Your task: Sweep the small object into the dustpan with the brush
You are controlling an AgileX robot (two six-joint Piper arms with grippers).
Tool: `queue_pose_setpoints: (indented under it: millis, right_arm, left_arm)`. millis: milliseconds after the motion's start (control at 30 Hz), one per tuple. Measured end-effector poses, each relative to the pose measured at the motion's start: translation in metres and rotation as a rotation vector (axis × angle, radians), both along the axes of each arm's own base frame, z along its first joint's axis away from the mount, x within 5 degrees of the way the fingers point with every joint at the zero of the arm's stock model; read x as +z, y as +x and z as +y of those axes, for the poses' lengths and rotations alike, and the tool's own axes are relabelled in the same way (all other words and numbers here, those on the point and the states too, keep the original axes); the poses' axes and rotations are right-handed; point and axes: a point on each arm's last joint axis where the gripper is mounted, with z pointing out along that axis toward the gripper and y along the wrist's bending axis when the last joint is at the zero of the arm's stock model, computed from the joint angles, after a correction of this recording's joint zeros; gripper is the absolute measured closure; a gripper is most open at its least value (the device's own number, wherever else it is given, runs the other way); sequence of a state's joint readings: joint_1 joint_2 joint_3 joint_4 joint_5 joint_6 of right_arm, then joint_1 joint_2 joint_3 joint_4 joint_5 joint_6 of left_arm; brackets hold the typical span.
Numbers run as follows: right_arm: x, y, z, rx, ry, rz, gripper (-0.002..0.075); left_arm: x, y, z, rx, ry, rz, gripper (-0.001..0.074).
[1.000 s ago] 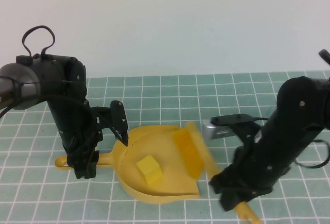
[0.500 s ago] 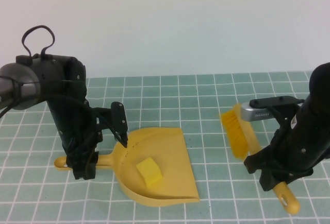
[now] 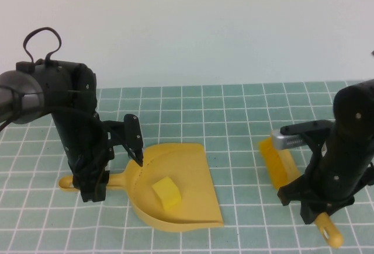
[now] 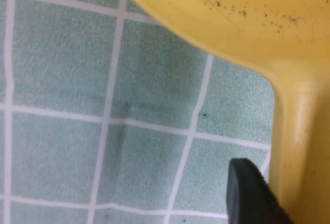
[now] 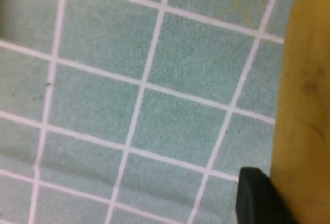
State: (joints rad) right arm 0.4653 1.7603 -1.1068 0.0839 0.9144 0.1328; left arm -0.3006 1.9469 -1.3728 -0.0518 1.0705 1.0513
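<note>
I have the left gripper (image 3: 93,187) down at the near left of the green gridded mat (image 3: 234,125), clamped on the handle of the yellow dustpan (image 3: 187,178); in the left wrist view one dark finger (image 4: 252,193) lies right against the yellow handle (image 4: 299,147), so I read that claw as closed on it, holding the pan flat and steady with its mouth facing the right side, where the brush works. The small yellow block (image 3: 166,194) sits inside the pan, on its floor toward the near edge, clear of the rim, so I judge the sweep itself to be done. My right gripper (image 3: 312,207) is low at the near right, well apart from the pan, gripping the yellow brush (image 3: 280,163) along its handle; the right wrist view shows a dark fingertip (image 5: 258,195) pressed beside the yellow handle (image 5: 304,105), so that claw looks closed on it too. The brush lies angled, bristle head toward the far side and resting on or just above the mat, handle end poking out toward me. I would guess what remains is setting the brush down and letting go, taking care not to nudge the pan and tip the block out.
</note>
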Motion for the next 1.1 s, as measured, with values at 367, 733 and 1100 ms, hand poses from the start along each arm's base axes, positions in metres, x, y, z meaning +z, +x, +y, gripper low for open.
queue_pose_setpoints:
  millis: [367, 733, 1100]
  right_arm:
    - [-0.028, 0.011, 0.005, 0.001, -0.018, 0.025, 0.0557]
    - [-0.035, 0.013, 0.005, -0.009, -0.017, 0.046, 0.0557]
    - [-0.034, 0.011, 0.007, 0.013, 0.008, 0.065, 0.0559]
  left_arm:
    - [0.017, -0.006, -0.001, 0.026, -0.032, -0.013, 0.0522]
    - [0.017, -0.006, -0.004, 0.065, -0.053, -0.006, 0.0522]
    - [0.006, -0.006, -0.015, 0.147, -0.045, 0.004, 0.0441]
